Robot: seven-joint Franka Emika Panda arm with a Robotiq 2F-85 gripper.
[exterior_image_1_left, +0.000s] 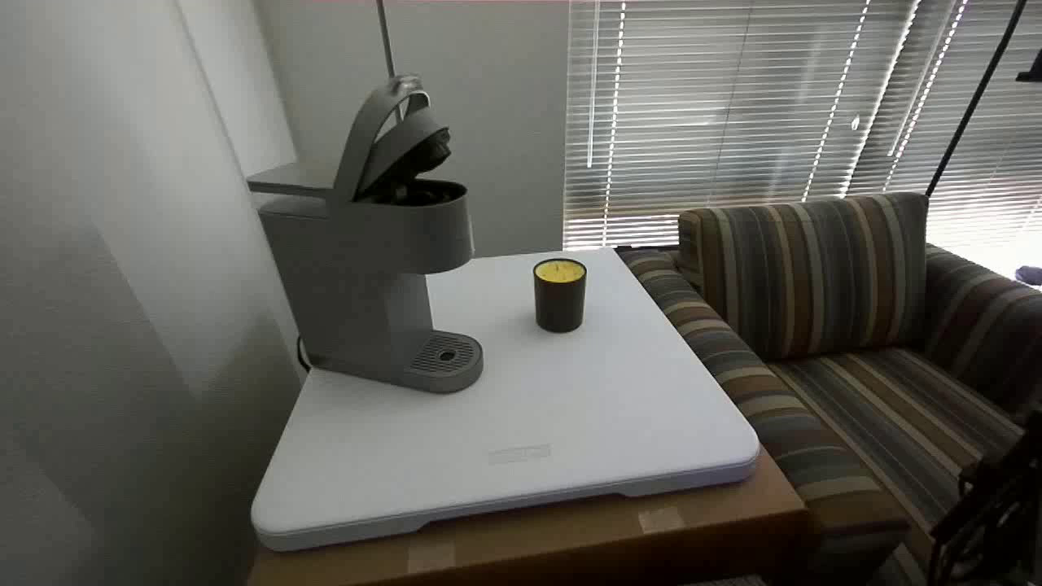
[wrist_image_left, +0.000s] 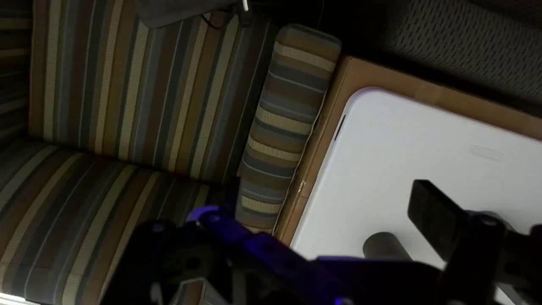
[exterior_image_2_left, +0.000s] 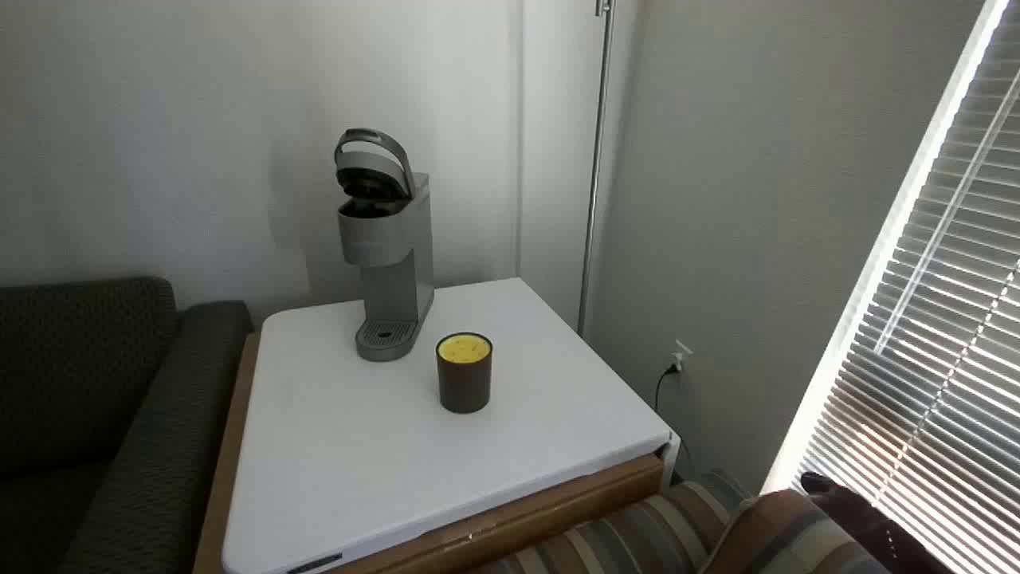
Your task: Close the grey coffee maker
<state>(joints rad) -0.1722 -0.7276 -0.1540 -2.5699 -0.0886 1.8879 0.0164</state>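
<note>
While the fingers point(wrist_image_left: 434, 220) were spread wide and empty near the striped armchair point(exterior_image_1_left: 814, 277), the grey coffee maker point(exterior_image_1_left: 358, 268) was located well apart, across the worktop point(exterior_image_1_left: 635, 399), its raised lid point(exterior_image_1_left: 399, 146) opened towards that armchair.

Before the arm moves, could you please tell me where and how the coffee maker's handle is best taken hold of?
Probably by the front crossbar of the raised handle, coming in from above the drip tray: the handle arches away from the lid, leaving a visible gap that should let the jaws straddle the crossbar.
</note>
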